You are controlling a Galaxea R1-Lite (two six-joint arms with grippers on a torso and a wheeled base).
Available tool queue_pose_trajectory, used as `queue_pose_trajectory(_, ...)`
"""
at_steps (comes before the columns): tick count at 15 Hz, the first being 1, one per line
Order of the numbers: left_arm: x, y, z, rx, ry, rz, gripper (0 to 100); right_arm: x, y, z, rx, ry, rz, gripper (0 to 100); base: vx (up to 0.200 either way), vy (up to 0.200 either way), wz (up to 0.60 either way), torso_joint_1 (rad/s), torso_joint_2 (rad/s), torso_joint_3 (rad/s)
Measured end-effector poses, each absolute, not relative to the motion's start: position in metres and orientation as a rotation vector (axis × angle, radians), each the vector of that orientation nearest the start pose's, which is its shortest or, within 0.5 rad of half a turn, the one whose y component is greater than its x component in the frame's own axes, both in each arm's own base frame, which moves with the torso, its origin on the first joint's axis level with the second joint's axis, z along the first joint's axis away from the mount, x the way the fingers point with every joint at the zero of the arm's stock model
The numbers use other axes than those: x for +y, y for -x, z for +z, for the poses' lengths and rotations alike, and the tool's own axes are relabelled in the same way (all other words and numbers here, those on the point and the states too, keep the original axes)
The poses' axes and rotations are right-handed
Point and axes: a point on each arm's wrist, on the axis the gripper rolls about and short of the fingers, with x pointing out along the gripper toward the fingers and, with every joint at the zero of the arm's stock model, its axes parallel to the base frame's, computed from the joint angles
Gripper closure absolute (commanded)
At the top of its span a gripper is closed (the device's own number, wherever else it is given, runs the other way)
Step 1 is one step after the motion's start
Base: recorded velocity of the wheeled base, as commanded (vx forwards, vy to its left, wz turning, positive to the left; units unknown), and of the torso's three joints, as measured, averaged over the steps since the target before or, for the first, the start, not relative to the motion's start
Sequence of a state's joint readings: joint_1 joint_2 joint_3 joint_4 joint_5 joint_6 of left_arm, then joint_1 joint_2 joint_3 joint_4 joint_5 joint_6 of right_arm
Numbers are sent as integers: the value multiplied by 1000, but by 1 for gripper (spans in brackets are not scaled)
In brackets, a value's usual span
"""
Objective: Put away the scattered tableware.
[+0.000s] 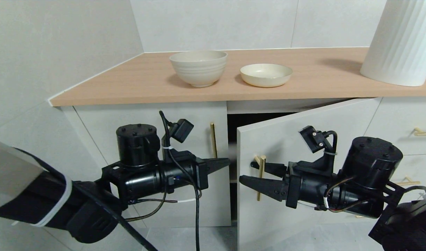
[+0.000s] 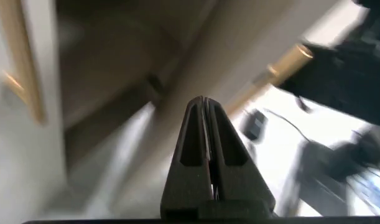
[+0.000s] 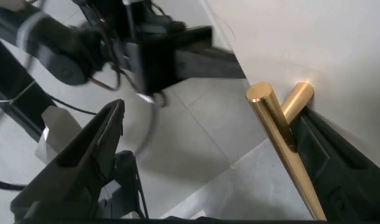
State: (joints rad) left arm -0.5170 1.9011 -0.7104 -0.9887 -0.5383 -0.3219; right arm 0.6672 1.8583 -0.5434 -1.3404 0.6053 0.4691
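Observation:
A deep cream bowl [image 1: 199, 68] and a shallow cream dish [image 1: 266, 74] stand on the wooden countertop [image 1: 129, 83]. Below them, the right cabinet door [image 1: 303, 146] is partly swung out, with a dark gap beside it. My right gripper [image 1: 250, 175] [image 3: 208, 118] is open, its fingers straddling that door's gold handle [image 1: 261, 176] [image 3: 283, 143], which lies close to one finger [image 3: 339, 168]. My left gripper [image 1: 224, 162] [image 2: 203, 106] is shut and holds nothing. Its tip points at the gap next to the open door's edge.
A tall white ribbed container [image 1: 402, 42] stands at the counter's right end. The left cabinet door [image 1: 146, 115] is closed, with its own gold handle [image 1: 213, 139] [image 2: 22, 62]. Drawers with gold handles [image 1: 423, 131] lie further right. Tiled wall closes off the left side.

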Motion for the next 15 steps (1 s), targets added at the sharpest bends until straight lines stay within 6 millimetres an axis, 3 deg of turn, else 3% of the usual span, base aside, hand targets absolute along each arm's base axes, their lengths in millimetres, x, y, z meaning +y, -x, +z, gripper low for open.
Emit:
queue_pose_trajectory(6,-203,-301,93,231,284,-941,100,196,-228,139,272,-398,1253,0,0,0,0,0,0,0)
queue_pose_trajectory(12,-227,-302,82,157,295,-943,100,193,-230,135,255,-351,1249,0,0,0,0,0,0,0)
queue_pose_trajectory(15,-232,-299,81,155,296,-959,100,180,-237,132,261,-343,1204,0,0,0,0,0,0,0)
